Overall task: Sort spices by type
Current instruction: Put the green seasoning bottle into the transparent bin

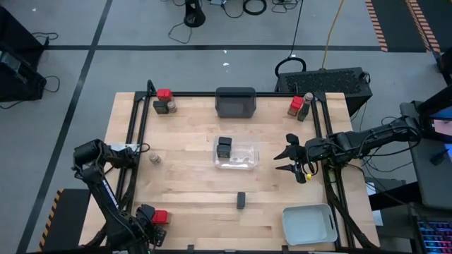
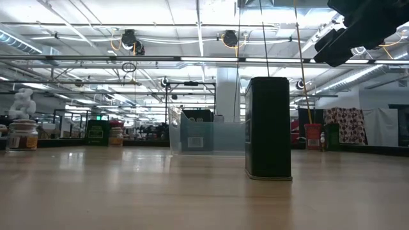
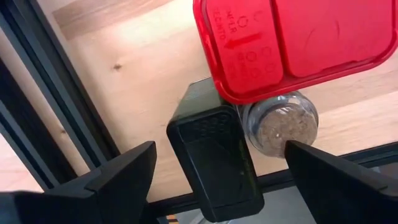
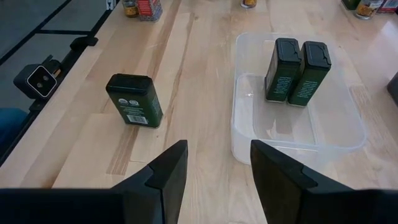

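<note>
A: Item one, right hand (image 1: 294, 161)?
B: Held above the worktop (image 1: 191, 183) right of centre, its arm reaching in from the right edge. Fingers apart, nothing between them. It faces left toward the clear tray (image 1: 236, 154).

A: Nearest spices to it?
B: Two black boxes (image 4: 297, 71) standing upright side by side, touching, in the far-left part of the clear tray, just left of the hand. One lone black box (image 1: 241, 200) stands upright on the bare worktop, nearer and to the left of the hand, apart from the tray. In the low view it rises tall, long axis vertical.

A: Item two, left hand (image 3: 217, 171)?
B: At the near-left corner, arm folded along the left rail. Fingers spread wide, gripping nothing. Directly before it sits a cluster: a red-topped block (image 3: 292, 43), a black box (image 3: 214, 155) and a round jar with a greyish top (image 3: 280, 127), all touching, seen from above their lids.

A: Remaining stock?
B: Far-left corner: a red-topped block (image 1: 164, 94) with a jar (image 1: 171, 107) beside it. Far-right corner: another red-topped one (image 1: 296, 106) and a jar (image 1: 306, 104). One jar (image 1: 155, 159) stands alone on the left side. Dark grey tray (image 1: 235, 102) at far centre; pale grey tray (image 1: 308, 224) at near right.
</note>
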Tool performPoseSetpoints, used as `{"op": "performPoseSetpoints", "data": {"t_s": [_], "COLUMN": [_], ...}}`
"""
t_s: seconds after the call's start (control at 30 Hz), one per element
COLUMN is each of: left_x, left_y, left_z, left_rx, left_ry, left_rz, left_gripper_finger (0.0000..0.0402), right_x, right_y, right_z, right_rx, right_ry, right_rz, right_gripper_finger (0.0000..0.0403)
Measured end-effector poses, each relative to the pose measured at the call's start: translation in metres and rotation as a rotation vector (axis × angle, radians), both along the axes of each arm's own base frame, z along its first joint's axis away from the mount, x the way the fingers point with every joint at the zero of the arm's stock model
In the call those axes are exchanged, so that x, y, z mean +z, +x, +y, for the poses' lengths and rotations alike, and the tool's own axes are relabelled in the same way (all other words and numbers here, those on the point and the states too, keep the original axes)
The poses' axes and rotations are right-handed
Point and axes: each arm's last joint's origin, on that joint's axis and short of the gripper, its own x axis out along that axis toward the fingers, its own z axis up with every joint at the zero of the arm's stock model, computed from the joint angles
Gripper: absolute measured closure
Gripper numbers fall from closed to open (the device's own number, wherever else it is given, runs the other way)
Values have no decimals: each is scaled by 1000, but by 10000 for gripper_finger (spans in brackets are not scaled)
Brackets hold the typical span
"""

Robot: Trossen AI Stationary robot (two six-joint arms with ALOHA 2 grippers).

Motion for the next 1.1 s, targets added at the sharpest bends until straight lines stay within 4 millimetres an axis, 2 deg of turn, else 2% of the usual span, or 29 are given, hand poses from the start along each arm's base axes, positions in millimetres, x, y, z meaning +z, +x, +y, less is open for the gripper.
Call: {"op": "performPoseSetpoints", "data": {"t_s": [0.27,0.7,1.1], "left_x": [0,-1,4], "left_y": [0,0,-1], "left_z": [0,1,2], "left_rx": [0,1,-8], "left_ry": [1,3,-7], "left_rz": [0,5,-20], "left_gripper_finger": [44,124,130], "right_x": [0,0,0], "right_y": [0,0,0], "right_z": [0,0,0], "right_rx": [2,0,0], "right_ry": [-4,-1,-1], "right_rz": [2,2,4], "right_gripper_finger": [245,245,245]}}
